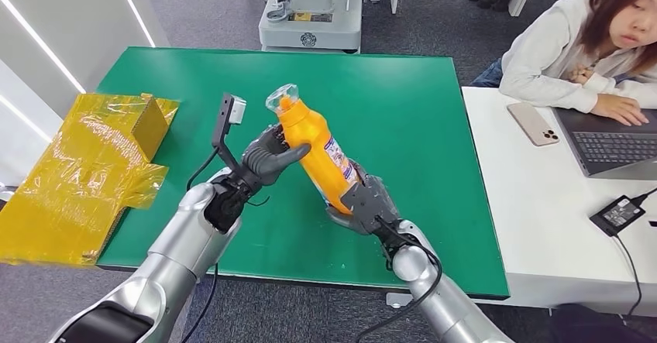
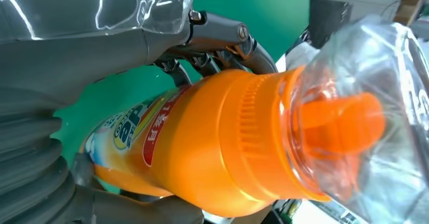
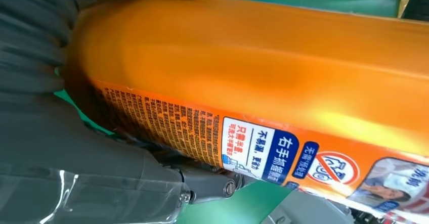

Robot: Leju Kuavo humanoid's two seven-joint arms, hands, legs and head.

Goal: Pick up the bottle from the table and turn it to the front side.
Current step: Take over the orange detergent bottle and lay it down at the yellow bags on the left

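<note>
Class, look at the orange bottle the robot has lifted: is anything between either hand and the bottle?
Nothing visible. The left hand grips the bottle near its neck, and the right hand holds its base, above the green table.

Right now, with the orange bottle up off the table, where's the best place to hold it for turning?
Probably the two places now held: the right hand cups the base of the orange bottle from below, and the left hand wraps its upper body from the left. The bottle is long and tilted, and its spout is covered by a clear cap, so avoid that end.
</note>
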